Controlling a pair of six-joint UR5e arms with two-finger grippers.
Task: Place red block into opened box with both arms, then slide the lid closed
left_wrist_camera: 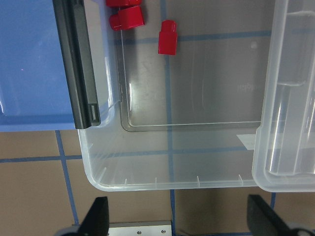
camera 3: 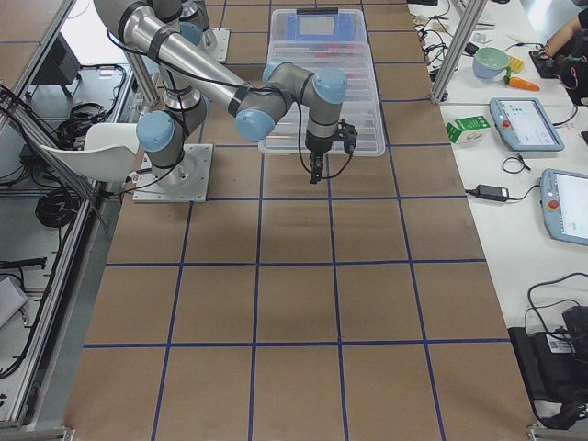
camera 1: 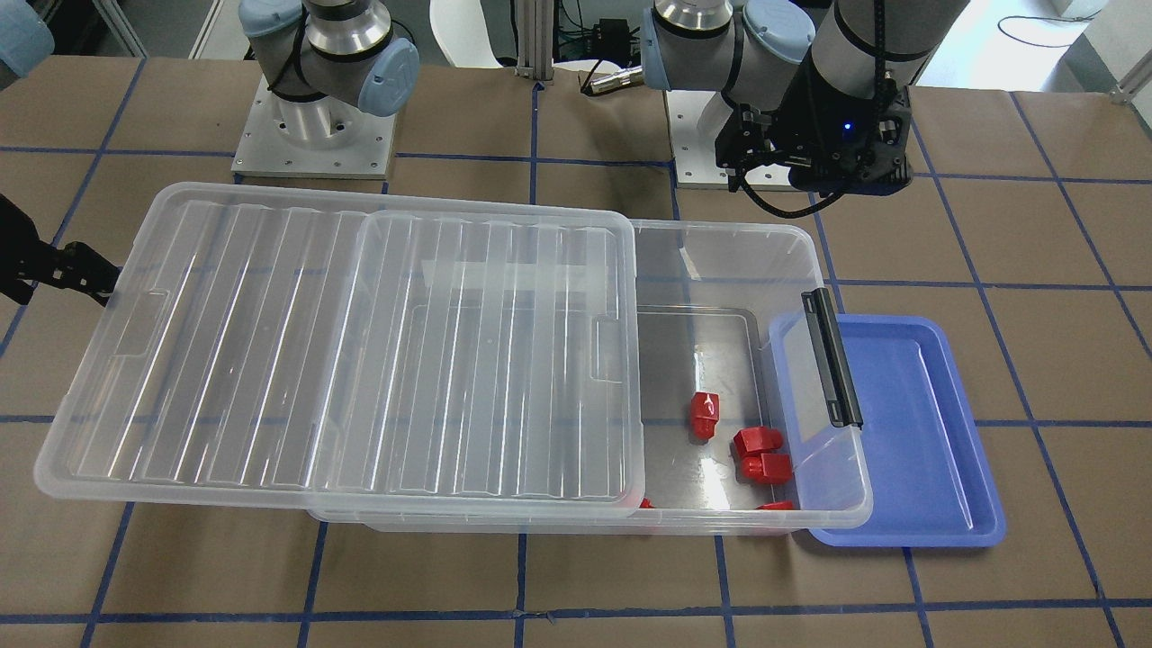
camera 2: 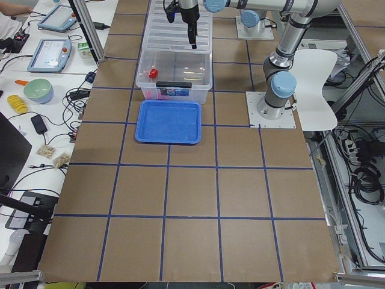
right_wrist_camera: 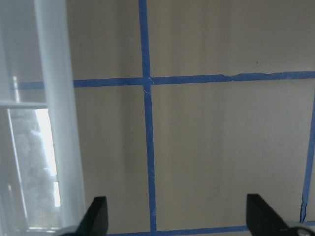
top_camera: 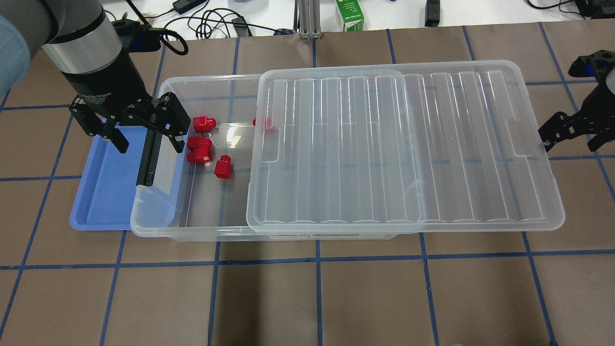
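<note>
The clear box (top_camera: 192,234) lies lengthwise on the table, its black handle (top_camera: 146,158) at my left end. Several red blocks (top_camera: 222,167) lie on its floor near that end, also seen as red blocks (camera 1: 704,414) in the front view. The ribbed lid (top_camera: 408,144) rests on the box, shifted toward my right, leaving the left third uncovered. My left gripper (top_camera: 146,137) hangs open and empty above the handle end; the left wrist view shows its fingertips (left_wrist_camera: 98,216) wide apart. My right gripper (top_camera: 574,137) is open just beyond the lid's right short end, touching it.
A shallow blue tray (top_camera: 103,192) lies partly under the box's handle end. Both arm bases (camera 1: 310,135) stand at the robot's edge of the table. A green carton (top_camera: 350,14) and cables lie beyond the far edge. Blue tape lines grid the brown tabletop.
</note>
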